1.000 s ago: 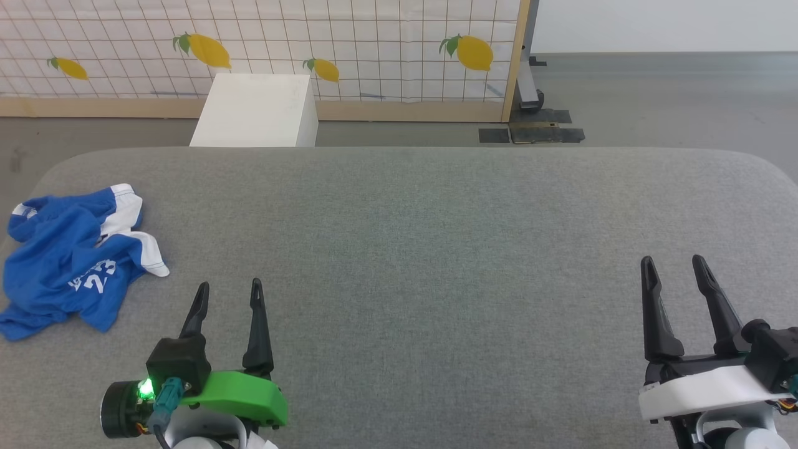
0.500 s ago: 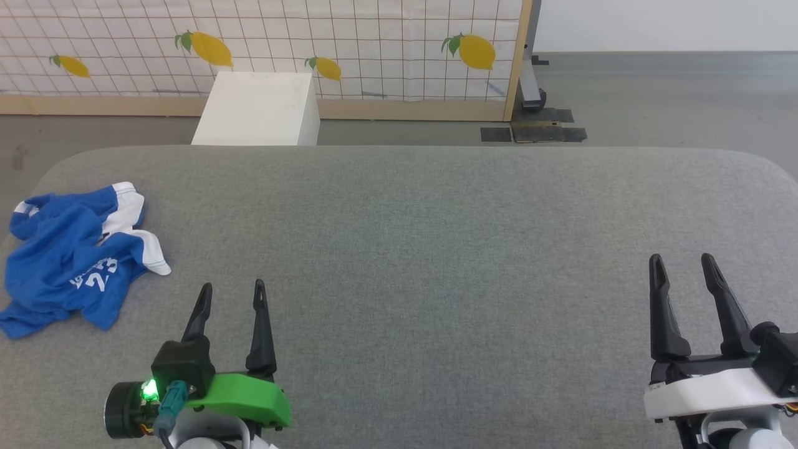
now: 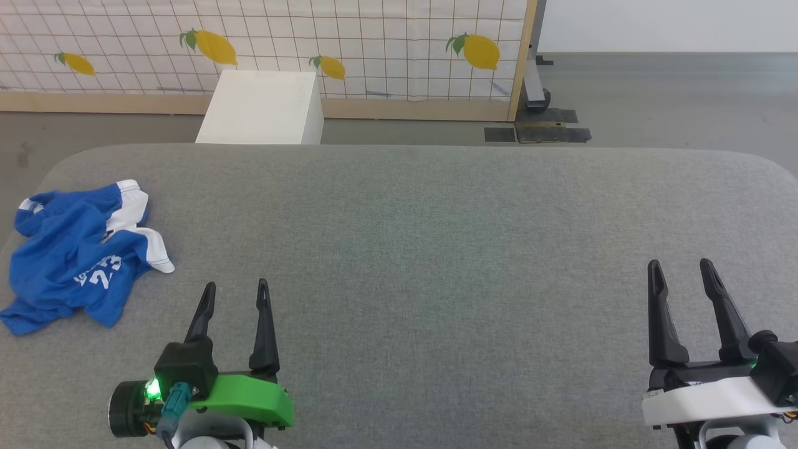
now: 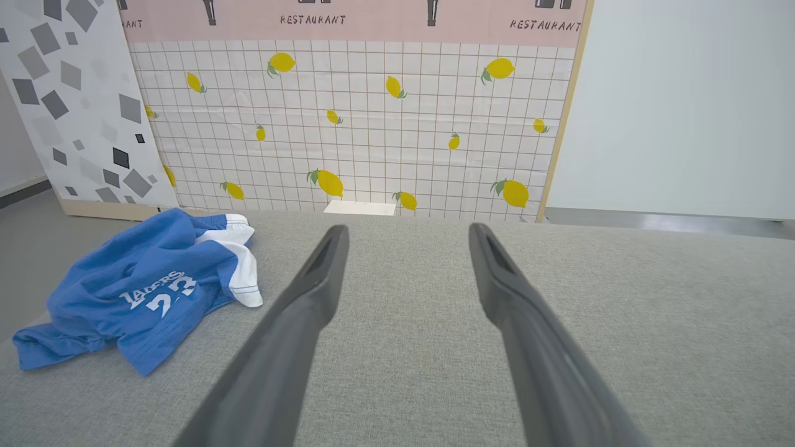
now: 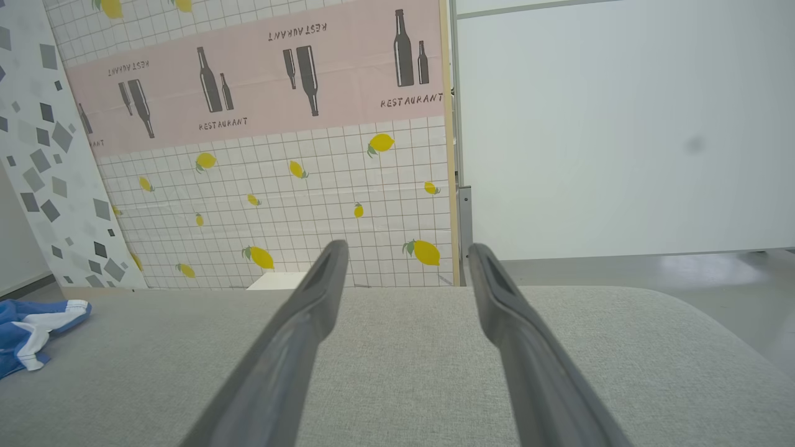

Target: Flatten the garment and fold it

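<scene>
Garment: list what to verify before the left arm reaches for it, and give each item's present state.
1. left tool open and empty: ok.
2. right tool open and empty: ok.
3. garment flat: not ok, it is crumpled in a heap with the "23" print facing up.
4. garment wholly on the grey surface: cannot tell, its outer hem lies at the rim.
5. path from left tool to garment free: ok, bare surface between them.
</scene>
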You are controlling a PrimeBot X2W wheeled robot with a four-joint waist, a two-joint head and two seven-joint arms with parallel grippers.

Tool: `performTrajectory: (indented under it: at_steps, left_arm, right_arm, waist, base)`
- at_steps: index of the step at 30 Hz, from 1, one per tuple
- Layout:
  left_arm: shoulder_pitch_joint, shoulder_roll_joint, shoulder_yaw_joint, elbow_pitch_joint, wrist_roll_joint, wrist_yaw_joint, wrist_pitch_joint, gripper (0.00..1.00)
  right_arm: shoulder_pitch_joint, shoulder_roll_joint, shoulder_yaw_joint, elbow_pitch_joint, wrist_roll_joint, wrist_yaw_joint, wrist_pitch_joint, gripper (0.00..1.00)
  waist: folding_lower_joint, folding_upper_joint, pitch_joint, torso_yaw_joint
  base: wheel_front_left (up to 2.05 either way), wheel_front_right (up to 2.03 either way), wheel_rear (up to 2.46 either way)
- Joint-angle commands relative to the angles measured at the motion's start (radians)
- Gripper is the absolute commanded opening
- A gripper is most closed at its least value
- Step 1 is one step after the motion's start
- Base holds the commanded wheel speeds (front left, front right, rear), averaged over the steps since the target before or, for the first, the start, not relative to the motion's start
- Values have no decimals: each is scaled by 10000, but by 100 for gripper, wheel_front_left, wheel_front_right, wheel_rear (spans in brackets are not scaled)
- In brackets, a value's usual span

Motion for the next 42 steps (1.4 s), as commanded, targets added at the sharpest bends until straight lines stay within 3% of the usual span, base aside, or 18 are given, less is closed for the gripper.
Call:
performTrajectory:
  at_steps: [1,42]
  left_arm:
    - [-175,-44,-29,46,-84,1,-139,100]
    - [-201,-47,-64,466,283,296,-291,100]
  right_arm:
    - [99,5,4,-13,-28,-14,-107,100]
    - [174,5,-13,450,-477,-15,-258,100]
  waist:
    - [0,0,-2,6]
    - [0,0,-35,87]
  base:
    - [0,0,0]
    - [0,0,0]
